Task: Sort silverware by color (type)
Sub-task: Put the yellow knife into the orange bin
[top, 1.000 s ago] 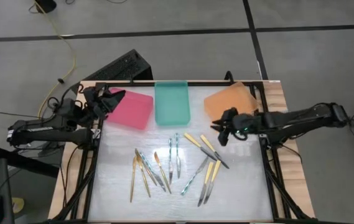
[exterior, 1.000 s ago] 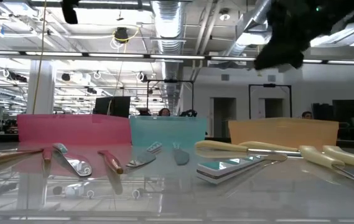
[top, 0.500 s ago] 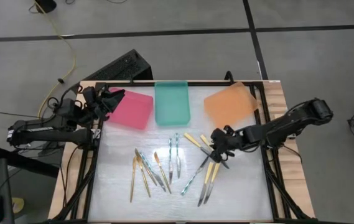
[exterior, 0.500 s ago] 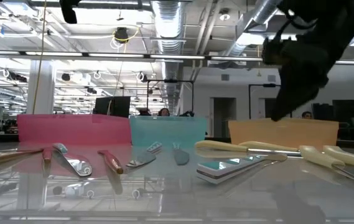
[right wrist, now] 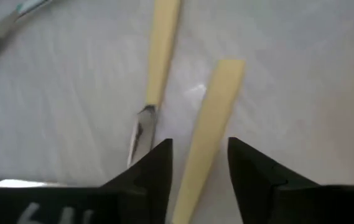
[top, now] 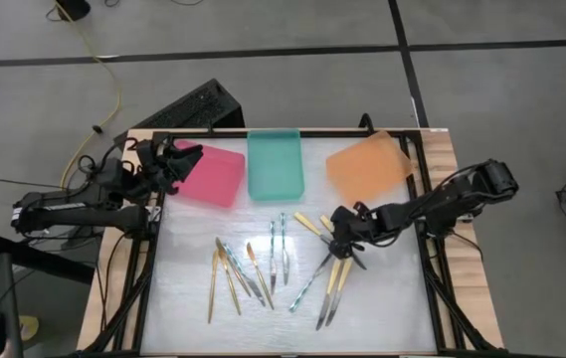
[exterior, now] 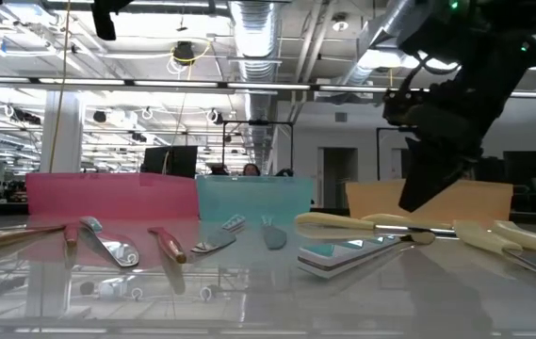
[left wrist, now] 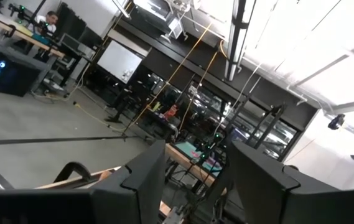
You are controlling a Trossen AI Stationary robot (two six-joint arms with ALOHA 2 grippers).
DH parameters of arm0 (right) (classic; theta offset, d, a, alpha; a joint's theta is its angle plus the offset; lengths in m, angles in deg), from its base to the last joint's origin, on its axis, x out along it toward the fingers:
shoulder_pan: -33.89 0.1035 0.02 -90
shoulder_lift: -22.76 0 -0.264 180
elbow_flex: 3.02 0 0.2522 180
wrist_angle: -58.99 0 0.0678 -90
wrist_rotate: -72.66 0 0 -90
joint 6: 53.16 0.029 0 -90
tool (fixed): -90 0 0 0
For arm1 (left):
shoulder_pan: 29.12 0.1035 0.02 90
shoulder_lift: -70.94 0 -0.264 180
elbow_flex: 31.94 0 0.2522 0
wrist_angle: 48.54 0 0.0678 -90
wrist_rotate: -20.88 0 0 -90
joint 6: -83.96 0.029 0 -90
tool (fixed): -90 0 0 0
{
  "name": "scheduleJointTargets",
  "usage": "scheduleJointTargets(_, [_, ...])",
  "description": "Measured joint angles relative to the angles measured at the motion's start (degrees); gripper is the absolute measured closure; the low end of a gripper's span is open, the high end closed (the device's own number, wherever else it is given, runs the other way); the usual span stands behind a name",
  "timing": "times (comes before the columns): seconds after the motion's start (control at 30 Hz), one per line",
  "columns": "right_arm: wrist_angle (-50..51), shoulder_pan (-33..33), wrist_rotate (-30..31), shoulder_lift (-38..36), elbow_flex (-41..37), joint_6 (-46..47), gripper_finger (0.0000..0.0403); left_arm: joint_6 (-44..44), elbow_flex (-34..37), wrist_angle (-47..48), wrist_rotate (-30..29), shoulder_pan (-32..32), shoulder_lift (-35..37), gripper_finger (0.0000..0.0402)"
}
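The silverware lies spread on the white mat: pale-yellow-handled pieces [top: 334, 283] at the right, teal-handled ones [top: 281, 247] in the middle, orange-tan ones [top: 231, 281] at the left. My right gripper [top: 336, 237] slants down over the yellow group, open. Its fingers stand on either side of one pale yellow handle [right wrist: 209, 118] with a gap showing on each side; a second yellow-handled piece [right wrist: 158, 56] lies beside it. In the low view the right gripper [exterior: 409, 202] hangs just above the utensils. My left gripper [top: 178, 159] waits open at the pink tray's left edge and holds nothing [left wrist: 195, 174].
Three trays stand along the far edge: pink [top: 213, 177], teal [top: 276, 164], orange [top: 367, 162]. A black frame [top: 427, 268] borders the mat on both sides. Bare mat lies between the trays and the utensils and along the near edge.
My right gripper has come down from beside the orange tray, moving toward the table's left and near edge, and has tipped steeper. It now hangs low over the yellow-handled pieces. The silverware has stayed where it was.
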Motion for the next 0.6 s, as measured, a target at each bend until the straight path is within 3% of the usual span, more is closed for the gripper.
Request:
scheduleJointTargets(0.23, [-0.8, -2.2, -0.1, 1.5, 0.0, 0.0, 0.0158, 0.0, 0.0, 1.9, 0.0, 0.0, 0.0, 0.0237])
scheduleJointTargets(0.6, [-3.7, -2.7, 0.8, 8.5, 0.3, 0.8, 0.0157, 0.0, 0.0, 2.4, -1.2, 0.0, 0.0, 0.0237])
